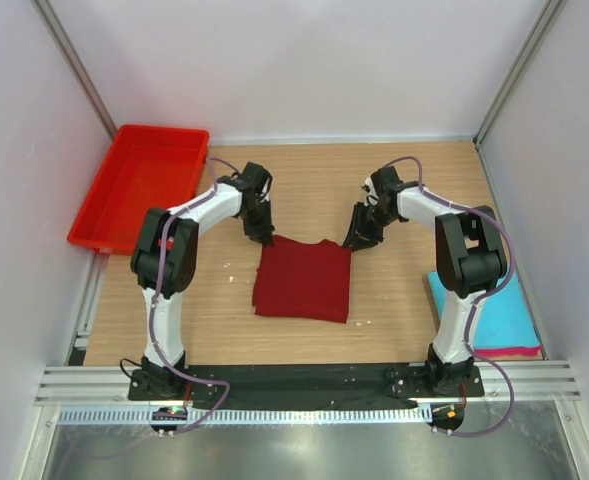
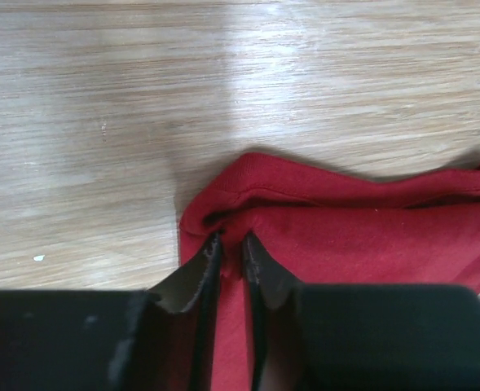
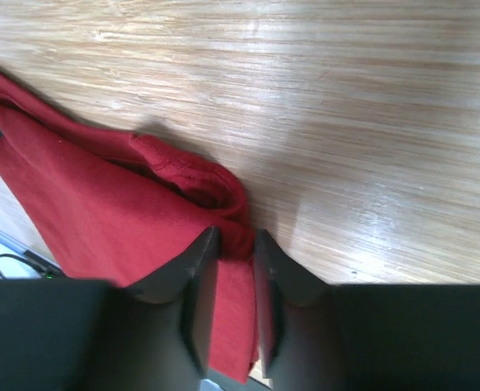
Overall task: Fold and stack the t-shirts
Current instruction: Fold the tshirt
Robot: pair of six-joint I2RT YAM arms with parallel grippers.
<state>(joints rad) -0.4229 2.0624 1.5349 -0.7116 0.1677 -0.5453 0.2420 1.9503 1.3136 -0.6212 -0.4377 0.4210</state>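
Observation:
A dark maroon t-shirt (image 1: 304, 280) lies folded into a rough square on the middle of the wooden table. My left gripper (image 1: 265, 238) is down at its far left corner, and in the left wrist view the gripper (image 2: 231, 244) is shut on a pinch of the maroon cloth (image 2: 362, 244). My right gripper (image 1: 356, 240) is at the far right corner. In the right wrist view this gripper (image 3: 235, 240) is shut on a thick fold of the cloth (image 3: 85, 204), beside the bunched collar. A turquoise t-shirt (image 1: 499, 315) lies folded at the right edge on a pink t-shirt (image 1: 504, 351).
A bright red plastic tray (image 1: 139, 185) stands at the far left, partly off the table. The right arm's base rises just beside the turquoise and pink stack. White walls with metal frame posts close in the table on three sides.

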